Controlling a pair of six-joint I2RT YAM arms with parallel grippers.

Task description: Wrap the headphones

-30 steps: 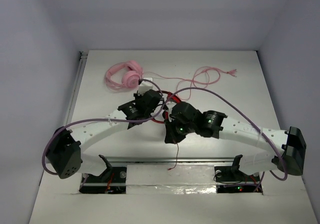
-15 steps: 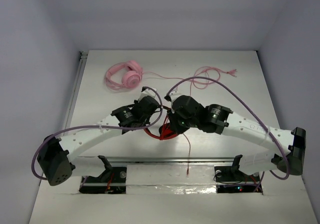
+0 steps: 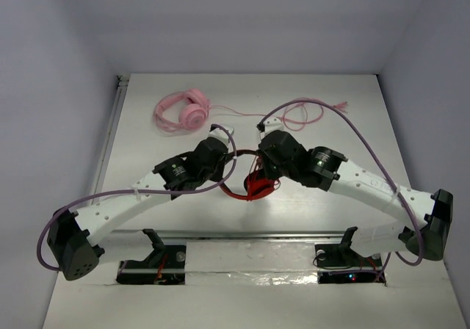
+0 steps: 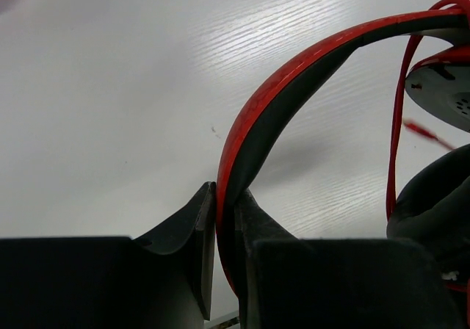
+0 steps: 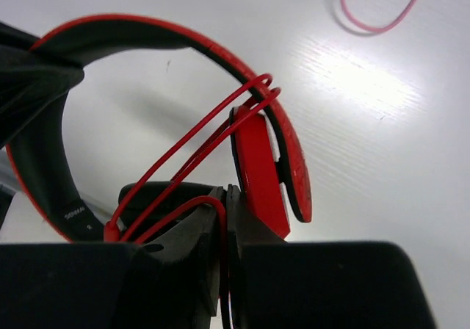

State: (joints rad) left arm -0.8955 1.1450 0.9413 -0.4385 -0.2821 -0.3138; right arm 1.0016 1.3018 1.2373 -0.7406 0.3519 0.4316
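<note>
Two arms, the left arm (image 3: 125,197) and the right arm (image 3: 367,186), reach in from the near edge and meet over the middle of the white table (image 3: 352,131). There are two sets of headphones, one red and black, held above it, and one pink, lying on it.

One pair, the red-and-black headphones (image 3: 255,187), is held between the two wrists above mid-table. The left gripper (image 4: 224,197) has its jaws drawn almost together, and they clamp the headband (image 4: 272,101) edge-on, a finger on each face of the band. The band arches up and away to the right in the left wrist view. The right gripper (image 5: 224,197) is likewise nearly closed, pinching the thin red cable (image 5: 191,153) between its fingers. Strands of that cable run down from the headband above the red ear cup (image 5: 261,171), which stands just beyond the fingertips.

Farther back and to the left, well apart from both grippers, lie the pink headphones (image 3: 183,111). One pink cable (image 3: 301,112) trails from them rightward in loose loops across the far part of the table.
</note>
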